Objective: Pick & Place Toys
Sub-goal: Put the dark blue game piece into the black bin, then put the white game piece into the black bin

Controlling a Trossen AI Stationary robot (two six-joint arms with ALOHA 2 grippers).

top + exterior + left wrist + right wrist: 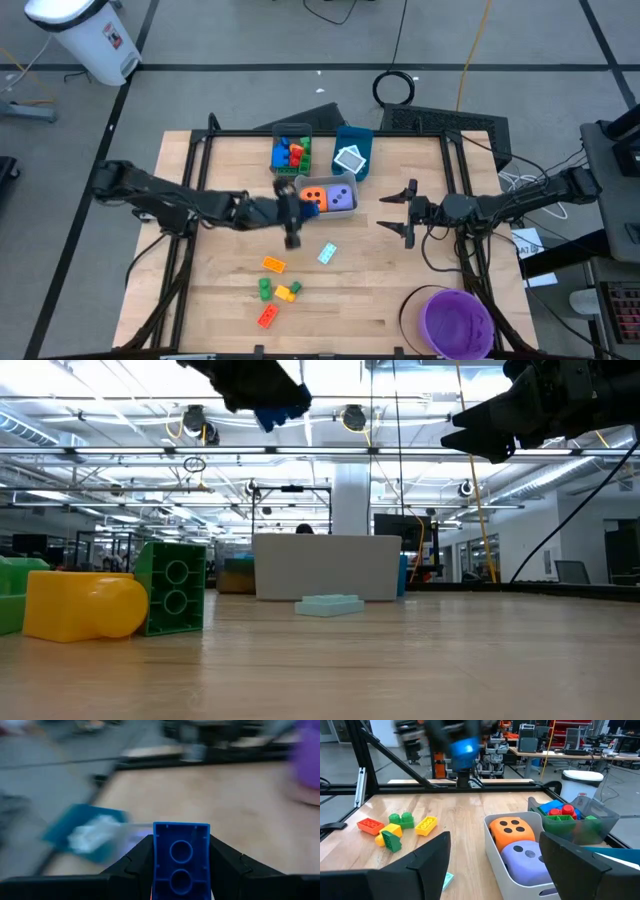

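Note:
My left gripper (298, 212) is raised above the middle of the table, beside the grey bin (345, 212), and is shut on a blue brick (181, 860). In the low view the brick (283, 410) shows high above the tabletop. That bin holds an orange die (511, 831) and a purple die (527, 860). A white-teal tile (327, 253) lies flat on the table. Near the front lie an orange brick (273, 265), a green one (265, 288), a yellow one (285, 292) and a red one (268, 317). My right gripper (400, 213) hangs open at the right, holding nothing. My left gripper pinches the blue brick by its two long sides (156, 865) between its two fingers (137, 865). The fingers come from the table's left, slanting a little downward, and lie along the brick. The brick is lifted clear of the table, and its face with two rings is turned toward the wrist.
A clear bin (291, 152) with red, blue and green bricks and a blue bin (360, 140) holding white-framed grey cards stand at the far edge. A round purple bowl (458, 322) sits at the near right corner. Bare wood lies between the loose bricks and the bowl.

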